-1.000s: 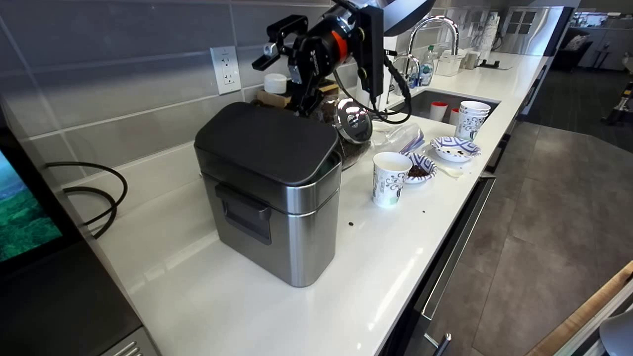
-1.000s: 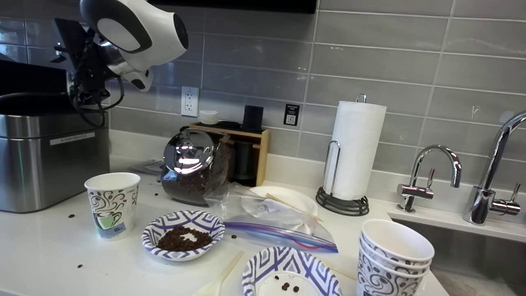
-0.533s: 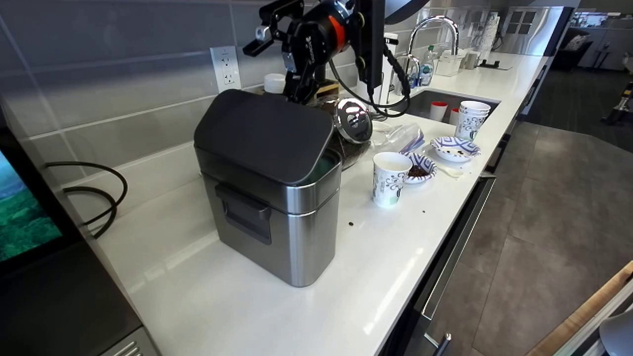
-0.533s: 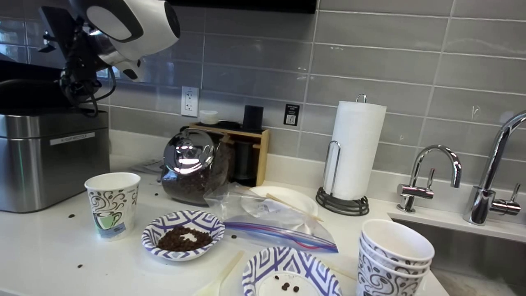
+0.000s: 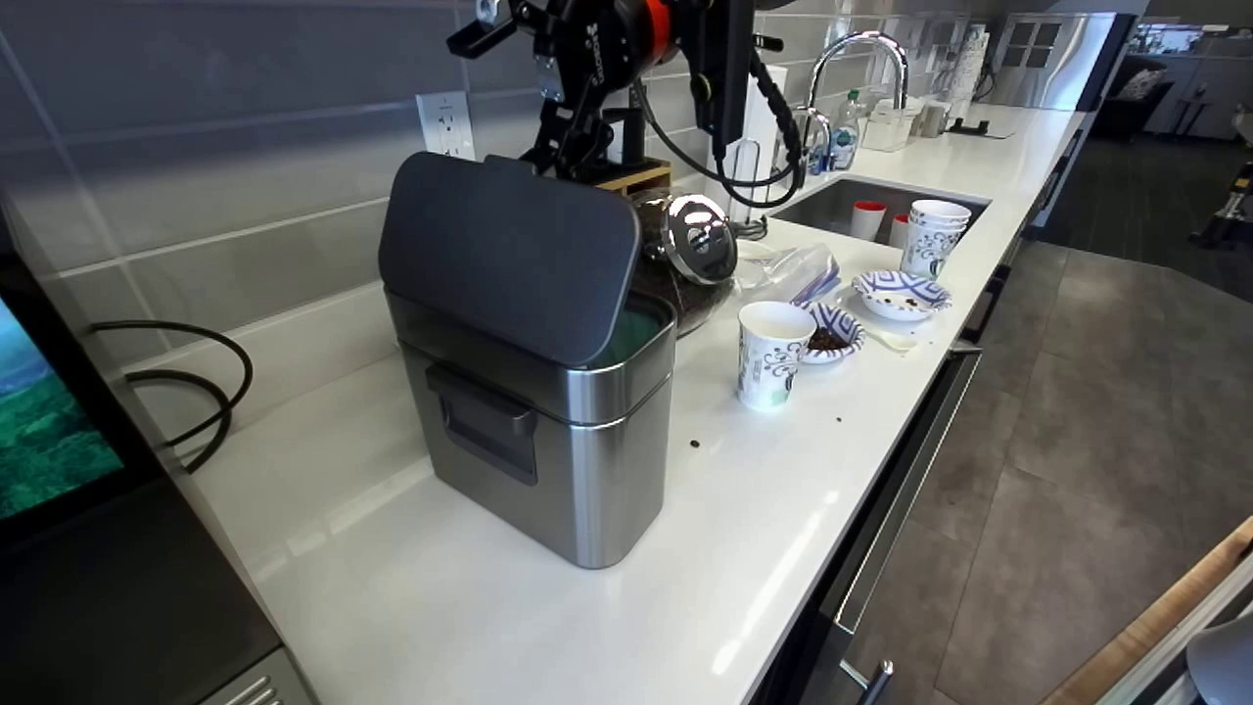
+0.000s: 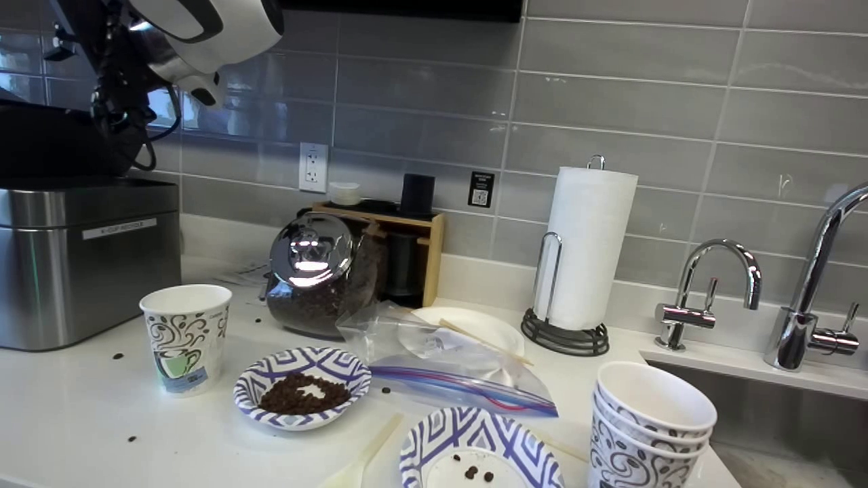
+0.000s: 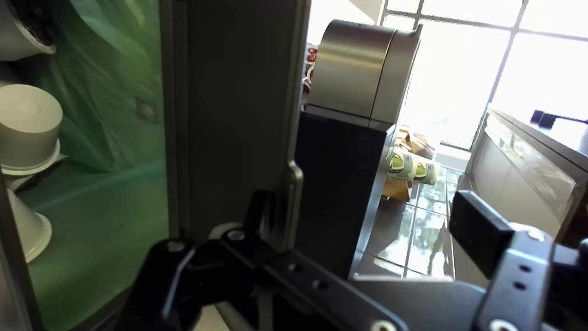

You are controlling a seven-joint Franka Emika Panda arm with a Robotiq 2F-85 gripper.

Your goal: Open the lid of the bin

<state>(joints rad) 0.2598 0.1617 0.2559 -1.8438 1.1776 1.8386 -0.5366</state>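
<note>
The steel bin [image 5: 548, 460] stands on the counter and also shows in an exterior view [image 6: 81, 271]. Its dark grey lid [image 5: 509, 255] is tilted up, hinged along the handle side, with the green inside showing at the gap. In the wrist view the bin's green liner [image 7: 115, 220] shows left of the raised lid [image 7: 234, 101]. My gripper [image 5: 501, 98] is open at the lid's raised free edge. One finger is at the lid's underside, its tip partly hidden by the lid in the exterior view. The other finger stands apart. The gripper also shows in the wrist view [image 7: 370, 216].
A paper cup [image 5: 768, 357], a bowl of coffee beans [image 6: 302, 390] and a glass jar [image 6: 319, 278] stand beside the bin. The tiled wall [image 5: 245, 176] is behind the bin. A dark machine with a screen [image 5: 88, 509] stands on the bin's handle side.
The lid has swung up further, widening the opening. The gripper has risen and moved toward the hinge side along with it. The bin has stayed in place.
</note>
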